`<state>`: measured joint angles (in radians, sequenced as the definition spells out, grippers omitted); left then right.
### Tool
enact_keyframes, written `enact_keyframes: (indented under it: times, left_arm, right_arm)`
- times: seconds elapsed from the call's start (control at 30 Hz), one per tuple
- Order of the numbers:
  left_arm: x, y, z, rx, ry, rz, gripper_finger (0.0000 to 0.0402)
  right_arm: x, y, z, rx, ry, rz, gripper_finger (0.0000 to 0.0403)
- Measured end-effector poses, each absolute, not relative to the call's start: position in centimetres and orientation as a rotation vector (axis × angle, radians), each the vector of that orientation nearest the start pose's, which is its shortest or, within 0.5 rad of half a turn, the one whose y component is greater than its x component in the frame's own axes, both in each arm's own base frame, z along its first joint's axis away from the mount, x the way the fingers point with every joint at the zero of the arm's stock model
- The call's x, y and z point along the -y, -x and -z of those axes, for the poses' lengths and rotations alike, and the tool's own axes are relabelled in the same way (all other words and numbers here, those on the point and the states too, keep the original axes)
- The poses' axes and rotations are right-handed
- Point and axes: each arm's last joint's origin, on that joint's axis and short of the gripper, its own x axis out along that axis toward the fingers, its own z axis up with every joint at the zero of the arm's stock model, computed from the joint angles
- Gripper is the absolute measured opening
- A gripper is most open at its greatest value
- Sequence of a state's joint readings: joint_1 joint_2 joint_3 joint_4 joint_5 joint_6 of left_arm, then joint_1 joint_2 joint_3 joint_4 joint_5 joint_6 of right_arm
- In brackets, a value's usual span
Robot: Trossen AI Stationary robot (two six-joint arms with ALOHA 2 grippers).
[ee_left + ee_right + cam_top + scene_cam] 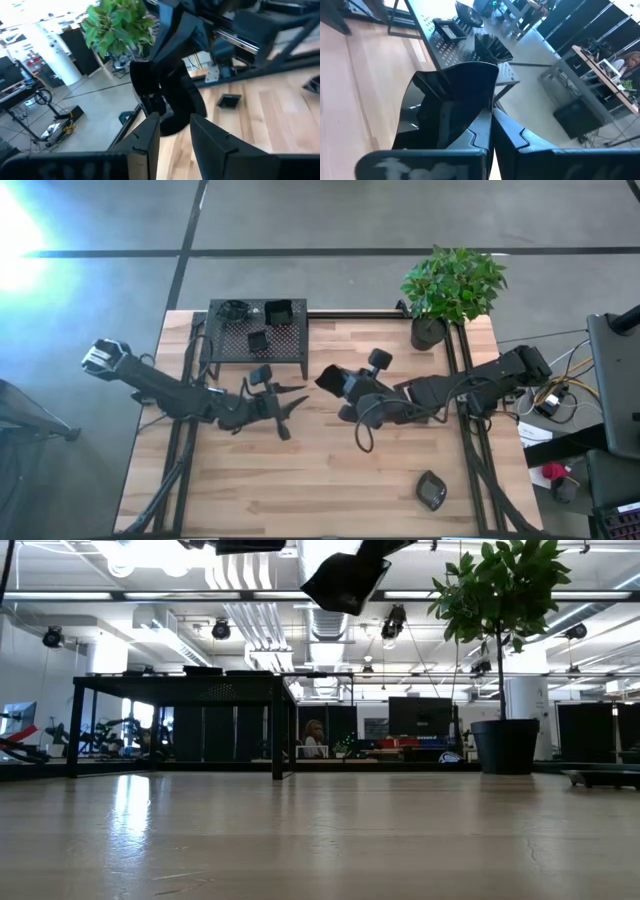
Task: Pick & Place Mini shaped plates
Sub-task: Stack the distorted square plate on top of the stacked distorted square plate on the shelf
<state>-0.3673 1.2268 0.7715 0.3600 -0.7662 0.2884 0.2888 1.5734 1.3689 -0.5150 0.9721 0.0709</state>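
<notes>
Step in hand: transfer. The right gripper, centre of the high view, carries one mini plate raised off the table; in the low view the plate hangs at top centre, clear of the wood.
Right gripper state: fingers pressed together on the plate's edge, as the right wrist view shows.
Left gripper: left of centre in the high view, just below the stand; fingers apart, nothing between them.
Held plate: glossy black, thin-walled, angular corners and upturned sides; it reflects the ceiling lights.
Other plates: several small black dishes sit on the stand, upper left of centre in the high view; one lone dish lies on the table at lower right.
Stand: black perforated metal deck on thin legs.
Table surface: pale wood planks, smooth and matte.
Plant pot: black, with leafy green plant, upper right of the table.
Next move, judged: either lower the plate onto a free spot or pass it to the open left gripper facing it; a glossy, edge-held plate could slip or tilt, so a slow level descent is called for.
</notes>
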Motion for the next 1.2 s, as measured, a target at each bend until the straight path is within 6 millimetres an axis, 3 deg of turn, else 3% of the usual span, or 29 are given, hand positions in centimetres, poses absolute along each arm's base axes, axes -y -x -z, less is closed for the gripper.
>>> enact_keyframes:
  times: [0.43,0.67,1.2]
  left_arm:
    - [6.8,-29.2,-29.4,-0.099,-0.26,-0.491,0.0105]
    - [5.9,-31.2,-29.5,-0.123,-0.258,-0.657,0.0105]
    - [5.2,-32.4,-29.1,-0.149,-0.245,-0.674,0.0103]
  right_arm:
    - [-7.3,-33.2,-32.4,-0.54,0.366,0.668,0.0011]
    - [-7.3,-33.2,-32.4,-0.547,0.387,0.66,0.0011]
    - [-7.3,-33.2,-32.5,-0.55,0.408,0.653,0.0011]
